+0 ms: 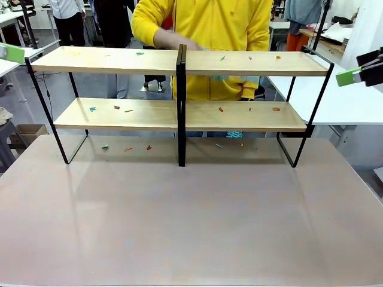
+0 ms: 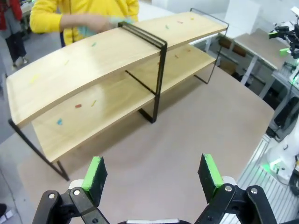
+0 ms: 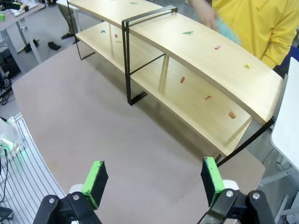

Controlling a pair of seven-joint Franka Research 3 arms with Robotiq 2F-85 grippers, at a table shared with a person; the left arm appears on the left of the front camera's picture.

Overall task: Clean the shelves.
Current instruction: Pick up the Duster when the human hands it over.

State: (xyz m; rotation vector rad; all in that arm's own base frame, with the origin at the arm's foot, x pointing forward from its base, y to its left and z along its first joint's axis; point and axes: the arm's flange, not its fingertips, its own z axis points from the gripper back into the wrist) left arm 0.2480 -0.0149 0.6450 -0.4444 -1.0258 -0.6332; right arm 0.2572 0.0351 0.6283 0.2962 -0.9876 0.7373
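Observation:
The shelves (image 1: pixel 119 60) stand across the far half of the table: two long light-wood boards on a thin black frame with a black centre post (image 1: pixel 181 107). Small coloured scraps lie scattered on both boards and on the tabletop beneath. A person in a yellow top stands behind, a blurred hand (image 1: pixel 179 40) with a light-blue cloth over the top board near the post. My left gripper (image 2: pixel 153 179) hangs open above the table's left side, off the shelves' (image 2: pixel 93 60) left end. My right gripper (image 3: pixel 152 182) hangs open off the shelves' (image 3: pixel 210 60) right end. A green pad (image 1: pixel 12 52) shows at the left edge, another pad (image 1: pixel 348 76) at the right edge.
The grey-brown tabletop (image 1: pixel 191 221) spreads wide and bare in front of the rack. A white table (image 1: pixel 341 101) stands at the right, and other tables and people are farther back. A cardboard box (image 1: pixel 27 134) sits on the floor at the left.

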